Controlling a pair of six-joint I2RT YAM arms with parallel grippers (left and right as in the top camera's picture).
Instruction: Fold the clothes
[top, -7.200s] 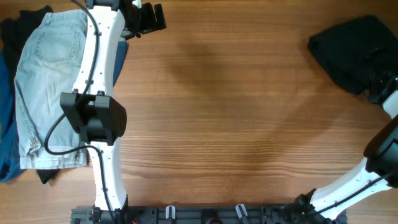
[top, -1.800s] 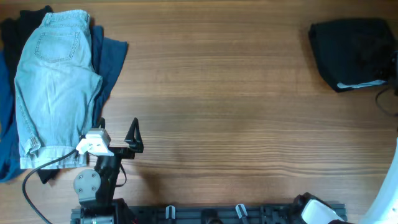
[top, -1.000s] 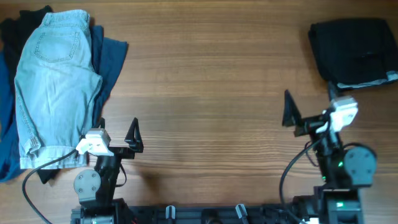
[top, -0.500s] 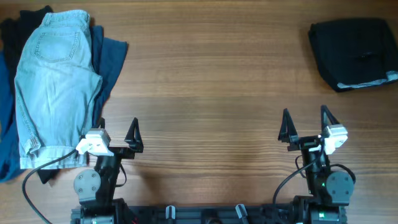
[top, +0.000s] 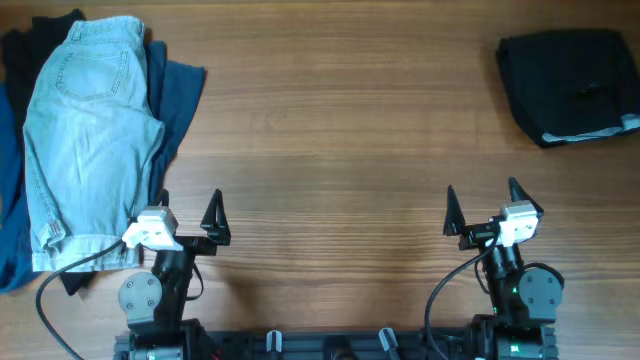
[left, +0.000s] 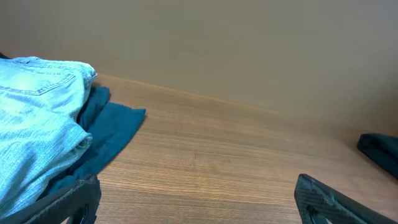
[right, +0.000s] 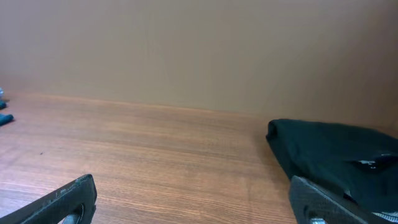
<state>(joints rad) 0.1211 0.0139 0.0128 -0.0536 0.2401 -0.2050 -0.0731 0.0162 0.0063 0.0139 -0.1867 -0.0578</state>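
Note:
A pile of unfolded clothes lies at the table's left: pale denim shorts (top: 90, 130) on top of a dark blue garment (top: 178, 90) and a black one (top: 25, 45). A folded black garment (top: 570, 85) rests at the far right corner. My left gripper (top: 189, 205) stands open near the front edge, just right of the shorts' hem, holding nothing. My right gripper (top: 482, 198) is open and empty at the front right. In the left wrist view the shorts (left: 31, 124) and blue cloth (left: 109, 121) lie ahead to the left. The right wrist view shows the black garment (right: 336, 155) ahead to the right.
Bare wooden tabletop (top: 340, 130) stretches between the pile and the folded garment. A plain wall (right: 199, 50) rises behind the table's far edge. The arms' base rail (top: 330, 345) runs along the front edge.
The right arm has come back from the folded black garment to the front right, shifting slightly left over the last half second. The left arm stays still after returning earlier from the pile.

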